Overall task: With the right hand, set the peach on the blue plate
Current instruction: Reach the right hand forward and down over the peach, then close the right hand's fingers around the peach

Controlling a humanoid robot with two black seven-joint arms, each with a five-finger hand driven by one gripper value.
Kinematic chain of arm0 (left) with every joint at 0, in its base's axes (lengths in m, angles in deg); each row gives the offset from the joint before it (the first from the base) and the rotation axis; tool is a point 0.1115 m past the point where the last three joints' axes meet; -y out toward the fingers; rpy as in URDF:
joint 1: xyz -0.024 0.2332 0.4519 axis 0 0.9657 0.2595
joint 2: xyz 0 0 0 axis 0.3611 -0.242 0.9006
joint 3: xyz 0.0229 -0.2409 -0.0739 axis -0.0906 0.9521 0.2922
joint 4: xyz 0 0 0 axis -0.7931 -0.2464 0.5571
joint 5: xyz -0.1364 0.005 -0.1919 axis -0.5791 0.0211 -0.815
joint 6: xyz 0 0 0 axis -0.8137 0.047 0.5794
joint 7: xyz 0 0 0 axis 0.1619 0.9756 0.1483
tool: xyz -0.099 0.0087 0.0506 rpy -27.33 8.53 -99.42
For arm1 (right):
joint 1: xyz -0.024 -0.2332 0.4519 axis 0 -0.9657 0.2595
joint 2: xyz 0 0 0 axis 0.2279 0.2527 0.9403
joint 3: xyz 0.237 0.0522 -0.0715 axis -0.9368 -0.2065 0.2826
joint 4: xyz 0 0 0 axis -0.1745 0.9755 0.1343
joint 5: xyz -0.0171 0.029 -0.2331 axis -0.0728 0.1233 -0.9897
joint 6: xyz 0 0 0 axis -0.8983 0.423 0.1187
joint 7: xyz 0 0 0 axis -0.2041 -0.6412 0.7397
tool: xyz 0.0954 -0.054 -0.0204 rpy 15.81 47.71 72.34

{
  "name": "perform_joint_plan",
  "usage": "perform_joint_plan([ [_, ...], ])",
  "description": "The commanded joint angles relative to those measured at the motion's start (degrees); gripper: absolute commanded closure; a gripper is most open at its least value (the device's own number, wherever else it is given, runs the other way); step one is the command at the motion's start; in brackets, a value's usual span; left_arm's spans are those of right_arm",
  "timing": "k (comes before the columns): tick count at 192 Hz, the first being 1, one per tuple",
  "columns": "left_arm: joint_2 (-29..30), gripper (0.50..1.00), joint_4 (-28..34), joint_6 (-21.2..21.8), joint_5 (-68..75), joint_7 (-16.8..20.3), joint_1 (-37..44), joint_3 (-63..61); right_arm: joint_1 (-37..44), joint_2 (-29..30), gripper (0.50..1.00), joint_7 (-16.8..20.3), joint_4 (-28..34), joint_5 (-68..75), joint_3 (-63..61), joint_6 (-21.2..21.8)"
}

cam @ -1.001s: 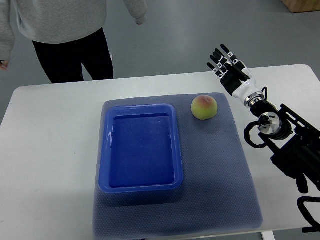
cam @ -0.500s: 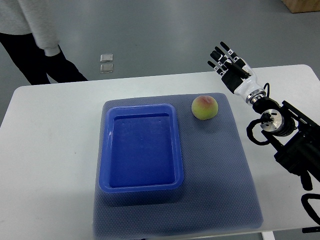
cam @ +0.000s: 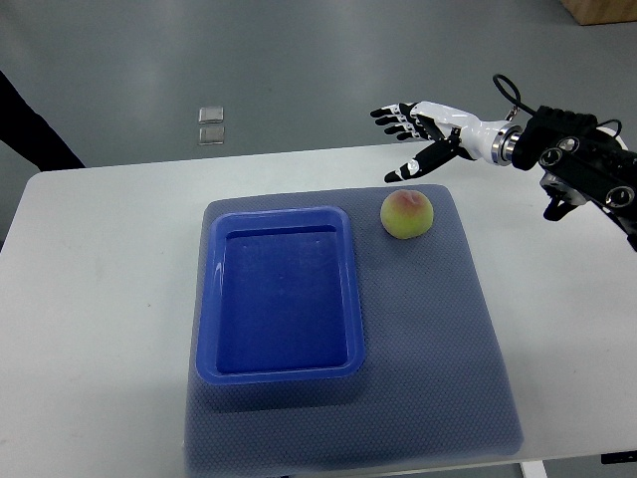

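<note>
Peach (cam: 407, 214) sitting on the blue-grey mat (cam: 438, 329), near the mat's far right corner, just beside the upper right corner of the blue plate (cam: 281, 368) but not in it. Looks more like a shallow rectangular tray than a plate, nothing inside.

Right hand (cam: 423, 134) reaching in from the right edge, hovering over the far edge of the white table (cam: 100, 299), above and slightly right of the peach in the top view. Fingers (cam: 391, 115) spread wide and pointing toward the left, thumb angled down toward the fruit, holding nothing. Near the peach, clear gap between the 2, no contact. Can't tell how high above the table the hand floats from this steep angle.

Peach itself yellow-green with a reddish blush on top, resting upright on the mat, well clear of the tray wall by a thin strip of mat.

Black forearm and cabling (cam: 582, 169) of the right arm stretched along the upper right, over the table's far right corner.

Bit of a person's dark trouser leg at the far left beyond the table. 2 small square things (cam: 210, 125) on the grey floor behind the table, too small to make out.
</note>
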Motion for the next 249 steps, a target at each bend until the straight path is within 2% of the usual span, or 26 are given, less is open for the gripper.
perform_joint_plan([
  [1, 0.0, 0.500, -0.4, -0.1, 0.1, 0.0, 0.0, 0.0, 10.2, -0.8, 0.568, 0.2, 0.0, -2.6, 15.6, 2.8],
  [11, 0.0, 0.500, -0.4, -0.1, 0.1, 0.0, 0.0, 0.0, 11.1, -0.8, 0.570, 0.2, 0.0, -2.6, 17.0, 2.8],
  [12, 0.0, 0.500, -0.4, -0.1, 0.1, 0.0, 0.0, 0.0, 15.0, -0.6, 0.568, 1.1, 0.0, -2.6, 22.3, 3.1],
  [20, 0.0, 0.500, -0.4, -0.1, 0.1, 0.0, 0.0, 0.0, 18.0, -0.1, 0.568, 2.4, 0.0, -2.4, 26.6, 3.2],
  [30, 0.0, 0.500, -0.4, -0.1, 0.1, 0.0, 0.0, 0.0, 18.0, -0.1, 0.568, 2.4, 0.0, -2.4, 26.6, 3.2],
  [31, 0.0, 0.500, -0.4, -0.1, 0.1, 0.0, 0.0, 0.0, 20.5, 0.5, 0.568, 4.1, 0.0, -2.4, 30.6, 3.5],
  [35, 0.0, 0.500, -0.4, -0.1, 0.1, 0.0, -0.1, 0.0, 21.2, 0.6, 0.568, 4.6, 0.0, -2.3, 31.7, 3.9],
  [68, 0.0, 0.500, -0.3, -0.1, 0.1, 0.0, -0.1, 0.1, 22.4, 2.0, 0.568, 7.4, 2.1, -1.8, 33.5, 6.0],
  [99, 0.0, 0.500, -0.4, -0.1, 0.1, 0.0, -0.1, 0.1, 21.3, 2.6, 0.568, 7.5, 3.3, -1.8, 33.7, 6.1],
  [166, 0.0, 0.500, -0.3, -0.1, 0.0, 0.0, 0.0, 0.1, 16.0, 4.4, 0.570, 7.3, 2.9, -2.5, 33.6, 3.7],
  [209, 0.0, 0.500, -0.3, 0.0, 0.0, 0.0, 0.0, 0.1, 14.1, 4.9, 0.570, 7.1, 2.3, -2.8, 33.8, 0.4],
  [210, 0.0, 0.500, -0.3, 0.0, 0.0, 0.0, 0.0, 0.1, 13.4, 5.4, 0.572, 7.0, 1.6, -2.9, 33.8, -0.9],
  [249, 0.0, 0.500, -0.4, 0.0, 0.0, 0.0, 0.0, 0.1, 11.0, 6.8, 0.576, 6.9, 0.2, -3.0, 33.8, -5.4],
])
